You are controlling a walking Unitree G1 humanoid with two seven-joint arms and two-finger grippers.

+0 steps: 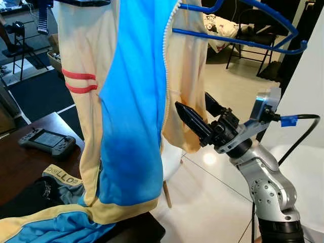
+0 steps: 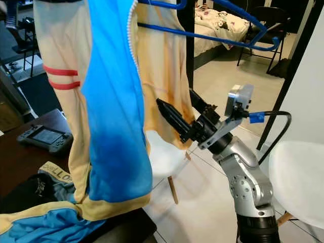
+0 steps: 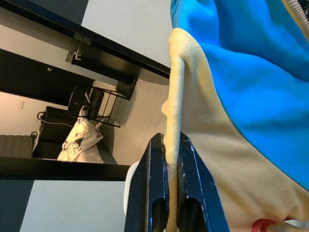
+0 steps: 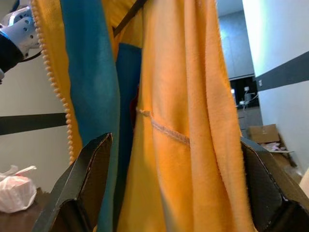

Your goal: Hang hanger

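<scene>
A home: a bed (image 2: 217, 23) with patterned bedding, a folding chair (image 1: 253, 35), tiled floor (image 1: 223, 202).

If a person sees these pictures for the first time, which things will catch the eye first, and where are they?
A big cream and blue jacket hangs in the middle, on a blue hanger at the top, with its lower end lying on the dark table. To its right the right gripper is raised, fingers open, right by the cream fabric. In the left wrist view the left gripper pinches a cream edge of the jacket.
</scene>
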